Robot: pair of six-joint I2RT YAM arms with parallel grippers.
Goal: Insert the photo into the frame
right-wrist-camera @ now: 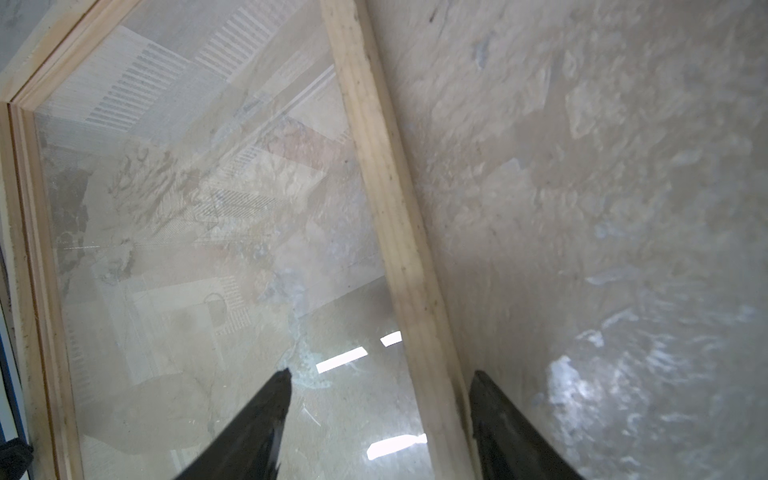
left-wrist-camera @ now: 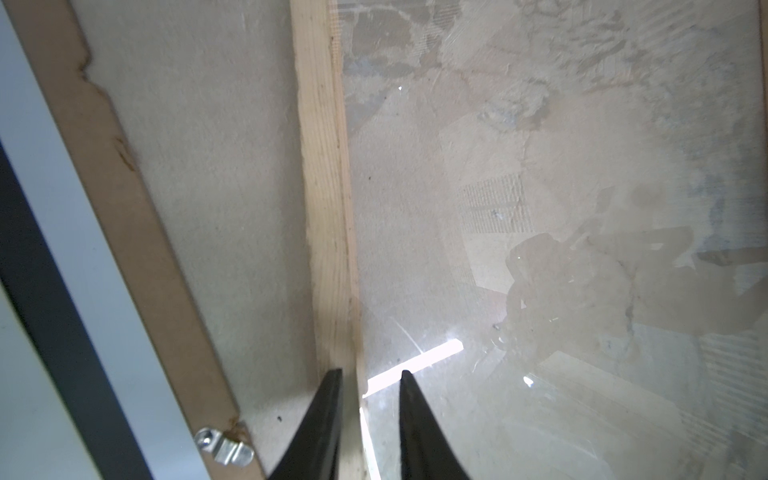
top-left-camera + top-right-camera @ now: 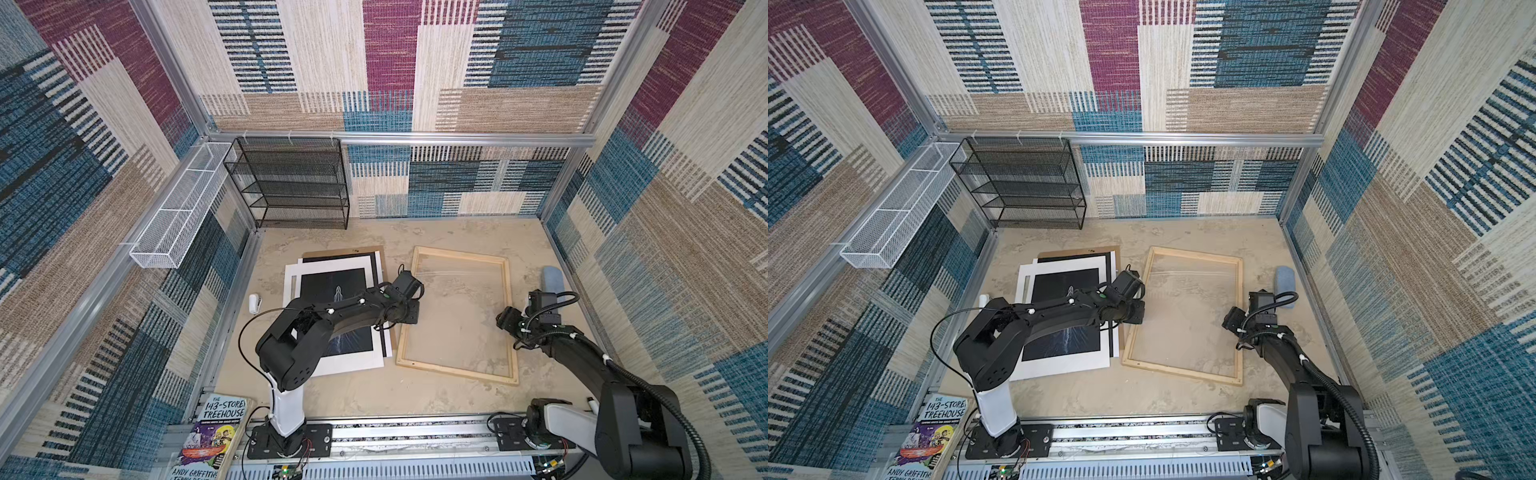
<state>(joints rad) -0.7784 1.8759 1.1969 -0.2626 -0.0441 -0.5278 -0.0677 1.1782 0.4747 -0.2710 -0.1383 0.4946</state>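
Standing at the near edge, I see a paperback book (image 3: 212, 436), "The 143-Storey Treehouse", propped at the left corner beside the arms' mounting rail. Both arms reach out from that rail over the sandy-looking worktop (image 3: 415, 399).

Next comes the photo (image 3: 328, 284). It lies face up on the left half of the worktop, black image with a white margin, and the left arm crosses over it. It sits on top of a loose stack. A white sheet (image 3: 291, 282) peeks out on its left, and a brown hardboard backing (image 3: 370, 251) shows at the far end.

Just beside that stack on the right, the frame (image 3: 457, 372) lies flat, its clear pane showing the worktop underneath.

The left end effector (image 2: 369, 374) straddles the frame's left rail with its fingers set narrow, and a sliver of pane shows between the rail and one finger. The right end effector (image 1: 382, 374) straddles the opposite rail with its fingers spread wide, one over the pane and one right at the rail's outer edge.

A small white object (image 3: 254, 304) lies left of the stack; what it is I cannot tell. A pale blue pad (image 3: 552, 282) rests near the right wall.

Farthest off, a black wire-mesh shelf rack (image 3: 291, 183) stands against the back wall. A white mesh basket (image 3: 178, 208) hangs along the left wall.
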